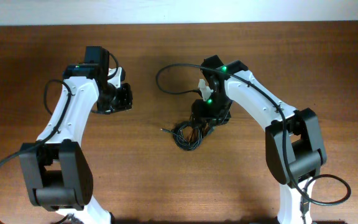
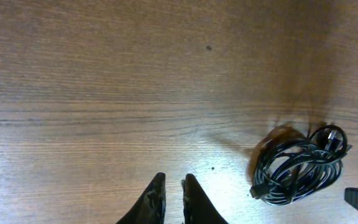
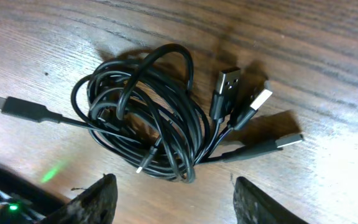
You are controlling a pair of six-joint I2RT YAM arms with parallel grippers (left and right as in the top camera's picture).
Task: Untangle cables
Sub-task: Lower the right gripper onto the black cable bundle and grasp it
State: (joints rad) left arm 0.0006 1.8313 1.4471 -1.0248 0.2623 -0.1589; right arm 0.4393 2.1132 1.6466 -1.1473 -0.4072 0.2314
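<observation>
black fingers (image 3: 95,199) of the right gripper (image 3: 176,208) stand wide apart with nothing between them, poised just over the near edge of the cables (image 3: 148,124). they touch no strand that the wrist view shows. the cables lie as one loose coil on the wooden table (image 1: 166,186), near its middle, with the loops crossing over and under each other. three usb plugs (image 3: 227,87) fan out together on one side of the coil. a slim black plug (image 3: 17,109) pokes out alone on the other side.

the left gripper (image 2: 174,202) hangs well apart from the coil over bare wood. its fingers (image 2: 156,199) are almost together, with only a thin gap, and they hold nothing.

as for progress, i judge the job barely begun. no cord lies free of the heap, and every plug end leads back into the same knot. each cable has yet to be drawn out and laid apart. the lone plug or the fanned usb ends look like the easiest places to take hold.
</observation>
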